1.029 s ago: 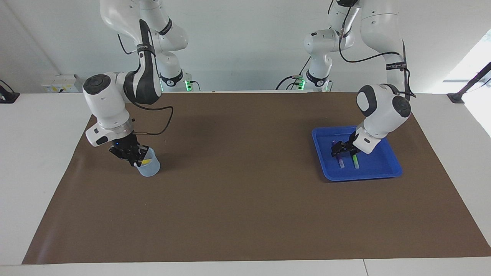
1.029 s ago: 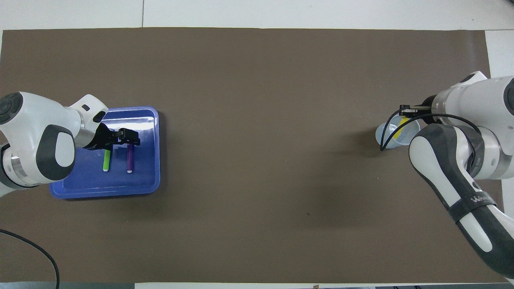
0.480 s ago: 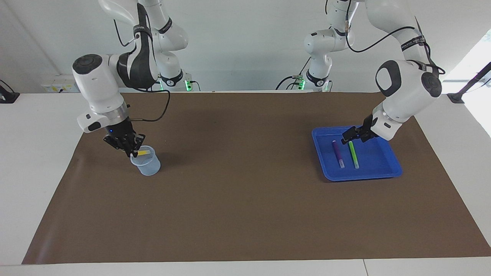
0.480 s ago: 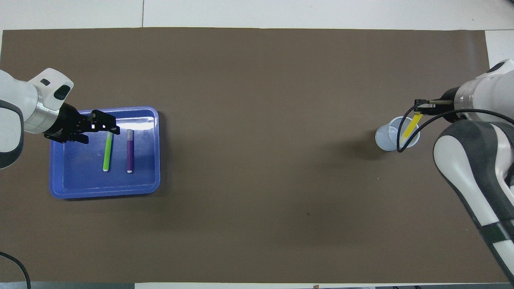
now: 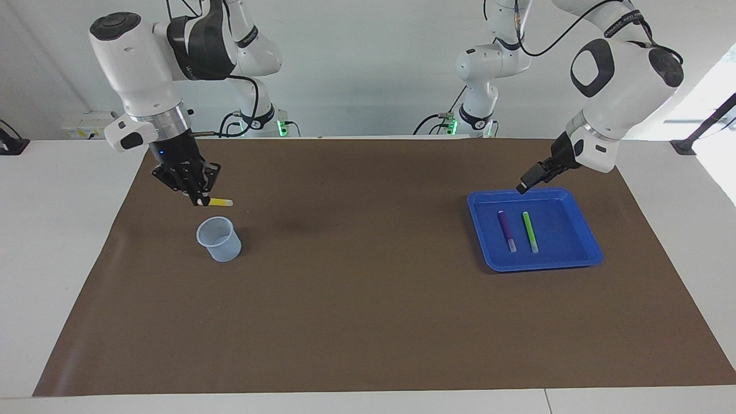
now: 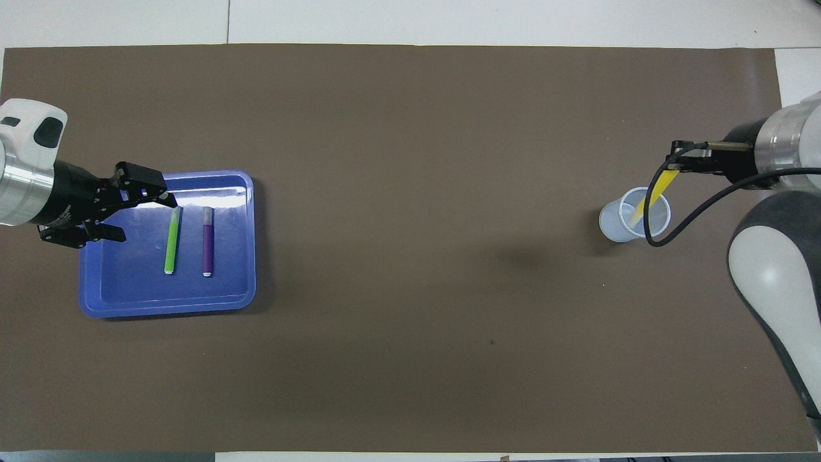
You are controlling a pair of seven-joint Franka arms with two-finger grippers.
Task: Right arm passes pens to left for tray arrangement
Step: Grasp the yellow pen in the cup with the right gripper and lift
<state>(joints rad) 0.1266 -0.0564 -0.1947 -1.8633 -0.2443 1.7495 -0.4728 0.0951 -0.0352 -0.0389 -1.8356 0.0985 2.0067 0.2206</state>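
Brown matting covers the counter (image 5: pixel 368 322). Right gripper (image 5: pixel 197 198), fingers clamped on the yellow pen (image 5: pixel 219 202), hangs over the cup (image 5: pixel 219 238); best carry it level toward mid-counter. Left gripper (image 5: pixel 526 183), fingers apart, hovers over the tray (image 5: pixel 543 261) holding green pen (image 5: pixel 529 231) and purple pen (image 5: pixel 506 230).

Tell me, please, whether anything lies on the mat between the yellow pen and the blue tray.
Nothing visible does. The right gripper holds the yellow pen above the translucent cup; the brown mat toward the blue tray is bare.
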